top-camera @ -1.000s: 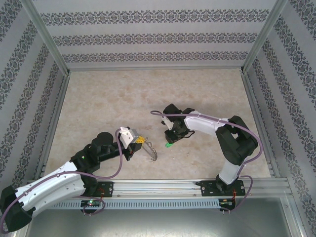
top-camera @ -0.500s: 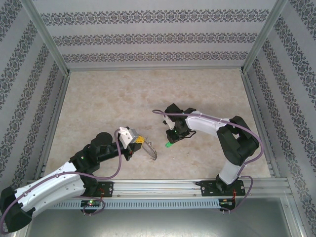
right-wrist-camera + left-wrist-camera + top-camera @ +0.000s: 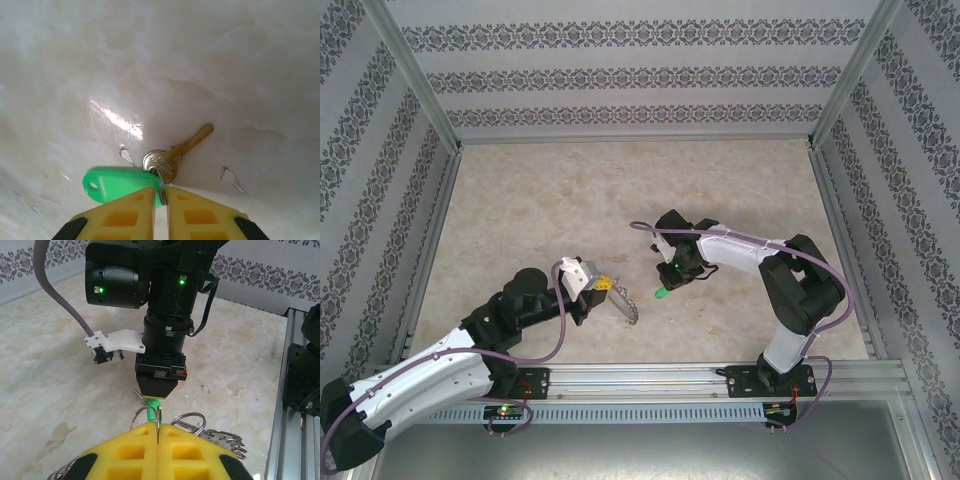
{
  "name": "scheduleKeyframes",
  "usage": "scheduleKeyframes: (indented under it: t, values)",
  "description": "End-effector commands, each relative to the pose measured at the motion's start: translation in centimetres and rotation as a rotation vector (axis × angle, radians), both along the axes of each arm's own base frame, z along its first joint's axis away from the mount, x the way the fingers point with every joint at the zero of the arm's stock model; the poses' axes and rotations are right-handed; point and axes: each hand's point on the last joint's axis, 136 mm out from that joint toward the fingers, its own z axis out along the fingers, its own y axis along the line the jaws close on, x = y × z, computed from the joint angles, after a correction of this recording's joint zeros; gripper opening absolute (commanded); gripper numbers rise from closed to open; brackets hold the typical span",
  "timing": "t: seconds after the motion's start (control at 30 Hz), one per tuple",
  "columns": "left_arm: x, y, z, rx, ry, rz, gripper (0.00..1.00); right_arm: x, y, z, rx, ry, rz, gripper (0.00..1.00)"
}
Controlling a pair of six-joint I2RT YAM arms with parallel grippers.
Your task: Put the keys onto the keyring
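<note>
Down at the near edge, both arms sit bolted to the aluminium rail (image 3: 650,377). The left arm stretches forward well above the table (image 3: 550,190). The left gripper (image 3: 157,432) has its yellow pads pressed flat together with a thin sliver of metal pinched in the seam. That's the keyring (image 3: 626,306), held on edge, silvery wire loops fanning out either side of the pads. Just beyond it, the right arm rises from its base, folds at the elbow and reaches leftward, wrist pointing straight down. The right gripper (image 3: 161,194) is still closing on the small split ring (image 3: 162,181) of the key (image 3: 175,152). The blade points away and the green tag (image 3: 117,184) sits beside its head; resting on the marbled top or just lifted, can't tell. The stamped lettering on the key's head is too small to read, and so are the labels by the green lights on the right wrist. Key and keyring are near each other, not touching. Patterned walls (image 3: 640,75) close the far side.
</note>
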Motion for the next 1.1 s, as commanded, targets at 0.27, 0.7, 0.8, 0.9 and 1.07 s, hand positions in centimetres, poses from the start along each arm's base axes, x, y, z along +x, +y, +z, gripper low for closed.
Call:
scheduleKeyframes:
  t: [0.27,0.7,0.8,0.9,1.07]
  values:
    - [0.1,0.0,2.0,-0.044,-0.036,0.002,0.0,-0.3,-0.4,-0.4,0.008,0.02,-0.01,0.08]
    - [0.0,0.0,2.3,-0.042,-0.03,-0.001,0.0,-1.1,1.3,6.1,0.151,-0.159,0.135,0.0]
    - [0.0,0.0,2.8,-0.041,-0.033,-0.002,0.0,-2.2,2.5,9.1,0.223,-0.239,0.231,0.0]
    - [-0.1,0.1,3.4,-0.039,-0.037,-0.003,0.0,-4.4,4.4,12.6,0.321,-0.319,0.371,0.0]
    - [-0.9,-0.2,4.8,-0.045,-0.053,-0.056,0.0,-9.0,7.1,19.1,0.561,-0.42,0.557,0.0]
